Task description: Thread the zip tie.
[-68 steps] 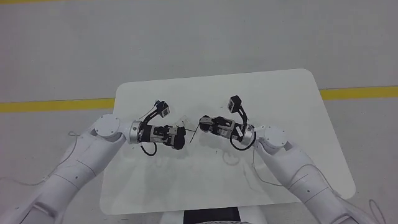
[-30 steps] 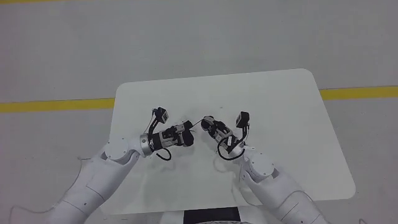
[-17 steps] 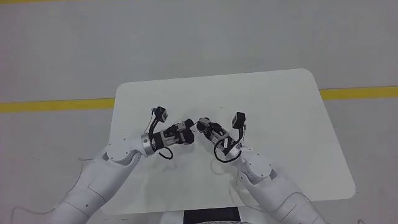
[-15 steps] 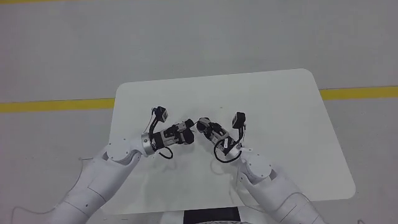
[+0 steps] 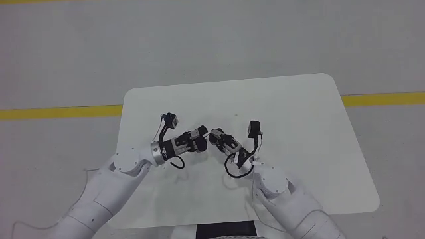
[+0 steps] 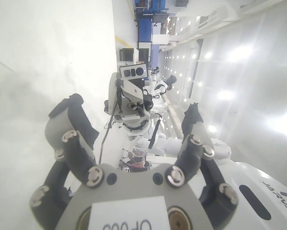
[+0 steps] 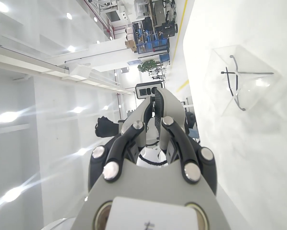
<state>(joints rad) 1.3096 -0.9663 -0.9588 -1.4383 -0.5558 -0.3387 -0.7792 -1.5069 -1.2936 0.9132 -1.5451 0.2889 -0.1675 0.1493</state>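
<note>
Left tool [image 5: 202, 136] facing right tool [image 5: 212, 137], zip tie [image 6: 105, 134] spanning gap, clear box [image 7: 220, 84] nearby

Left wrist view, centre-left: the zip tie [image 6: 104, 136] is a thin dark line, and its lower end goes behind my left gripper [image 6: 132, 107]. Right wrist view, centre: my right gripper [image 7: 157, 96] hides the pinched part between its pressed fingers and covers most of the left gripper. Both wrist views cut off my gripper bases at the bottom edge. Top view, mid-frame: the tie is too small to tell. Ties in the clear box [image 7: 258, 59], upper right, are hazy.
</note>
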